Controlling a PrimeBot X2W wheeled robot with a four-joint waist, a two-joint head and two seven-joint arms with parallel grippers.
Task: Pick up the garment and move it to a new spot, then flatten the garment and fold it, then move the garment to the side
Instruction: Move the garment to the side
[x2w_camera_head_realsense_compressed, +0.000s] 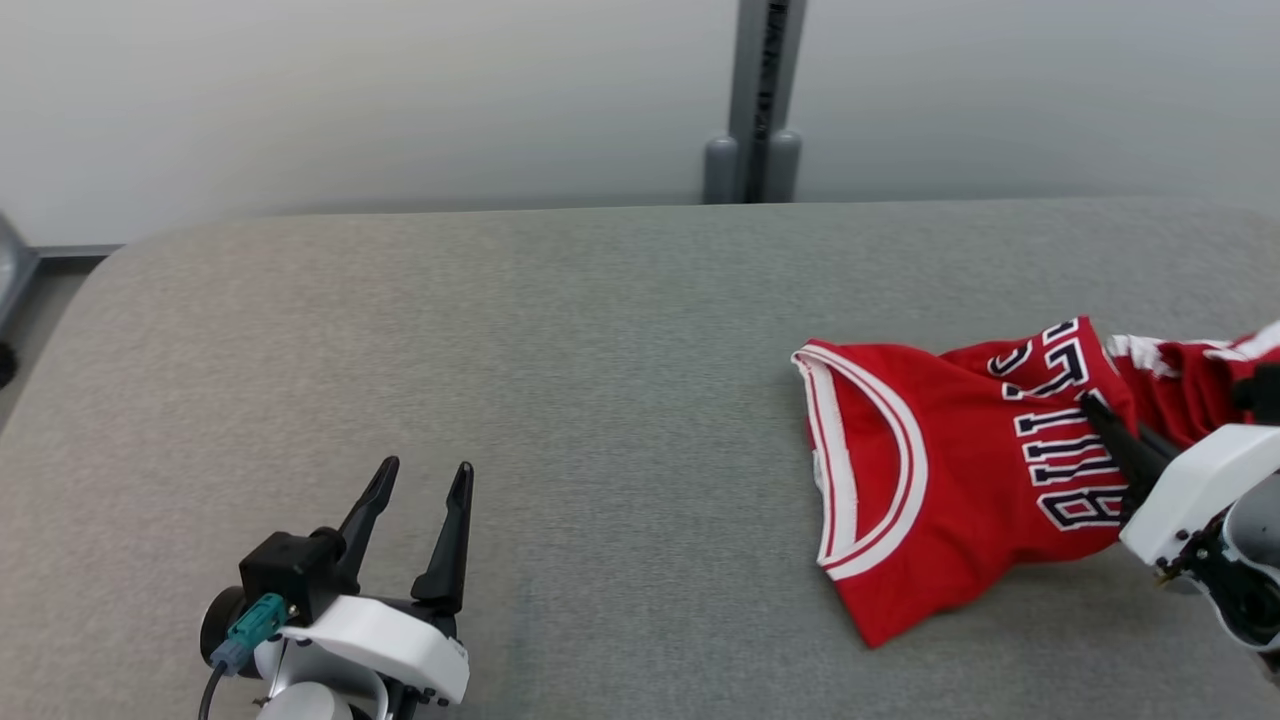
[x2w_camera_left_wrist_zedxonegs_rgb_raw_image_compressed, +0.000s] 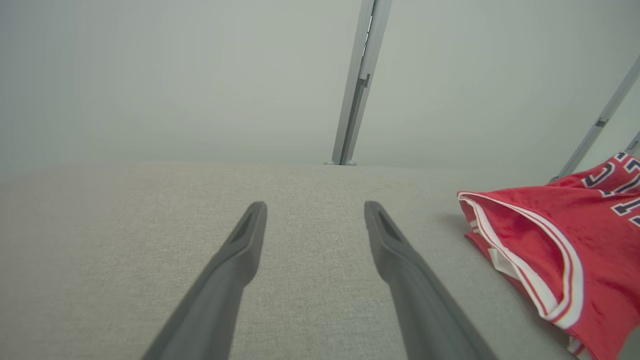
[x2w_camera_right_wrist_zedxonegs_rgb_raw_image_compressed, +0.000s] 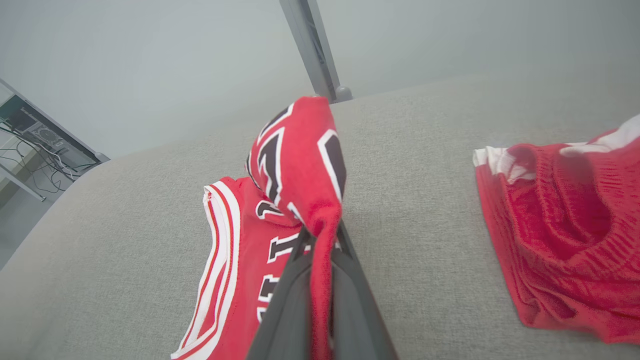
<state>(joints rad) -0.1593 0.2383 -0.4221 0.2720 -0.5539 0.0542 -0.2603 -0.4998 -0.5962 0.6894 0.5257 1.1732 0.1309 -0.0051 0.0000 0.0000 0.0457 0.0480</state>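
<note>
The garment (x2w_camera_head_realsense_compressed: 930, 500), lying lengthwise toward the tabletop's (x2w_camera_head_realsense_compressed: 500, 350) right edge, is pinched at a raised fold by the closed right gripper (x2w_camera_head_realsense_compressed: 1105, 415), while the wide-spread, empty left gripper (x2w_camera_head_realsense_compressed: 428, 466) is positioned well apart at the near-left corner.

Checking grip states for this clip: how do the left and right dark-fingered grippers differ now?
The left gripper stands open, holding nothing; the right gripper is shut on a fold of the red basketball jersey. The left gripper hangs over the grey fabric tabletop; the right gripper sits at the jersey's lettering. Both have two long dark fingers.
</note>
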